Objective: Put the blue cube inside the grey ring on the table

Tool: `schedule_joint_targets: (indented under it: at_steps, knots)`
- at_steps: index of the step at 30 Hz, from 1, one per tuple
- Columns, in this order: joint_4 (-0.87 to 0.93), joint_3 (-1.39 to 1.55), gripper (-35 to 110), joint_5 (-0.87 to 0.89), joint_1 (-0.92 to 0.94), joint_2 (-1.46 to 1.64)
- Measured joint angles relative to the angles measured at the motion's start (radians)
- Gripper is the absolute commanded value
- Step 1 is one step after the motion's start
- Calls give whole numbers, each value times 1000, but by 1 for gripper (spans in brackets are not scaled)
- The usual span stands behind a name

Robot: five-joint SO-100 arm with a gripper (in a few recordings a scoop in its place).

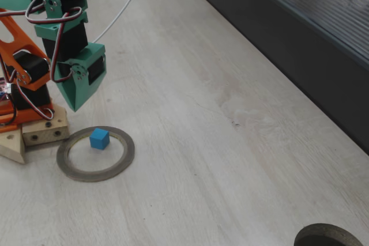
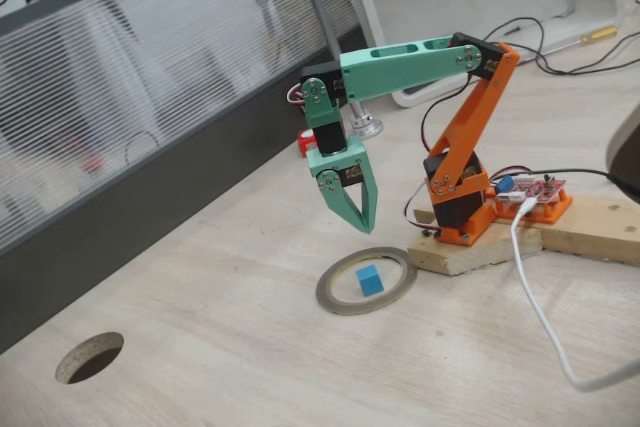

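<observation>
Blue cube (image 1: 99, 139) rests inside grey ring (image 1: 95, 154), directly below gripper (image 2: 362, 221). Gripper hangs above, fingers together, holding nothing; placement looks complete, cube clear of rim.

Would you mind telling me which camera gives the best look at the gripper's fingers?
The fixed view from the side shows the gripper best: both green fingers hang in profile, tips together, above the grey ring holding the blue cube. In the other fixed view the gripper appears as one tapered green wedge, its fingers indistinguishable.
</observation>
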Motion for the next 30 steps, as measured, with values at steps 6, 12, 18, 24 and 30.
schedule_joint_targets:
  at_steps: [6, 12, 18, 24, 30]
  knots:
    - [-8, 0, 1, 0, 0, -121]
    - [-9, 0, 1, 0, 2, -181]
    - [-9, 0, 1, 0, 0, -181]
    - [-9, 3, 1, 0, 0, -181]
    - [-9, 3, 1, 0, -8, -181]
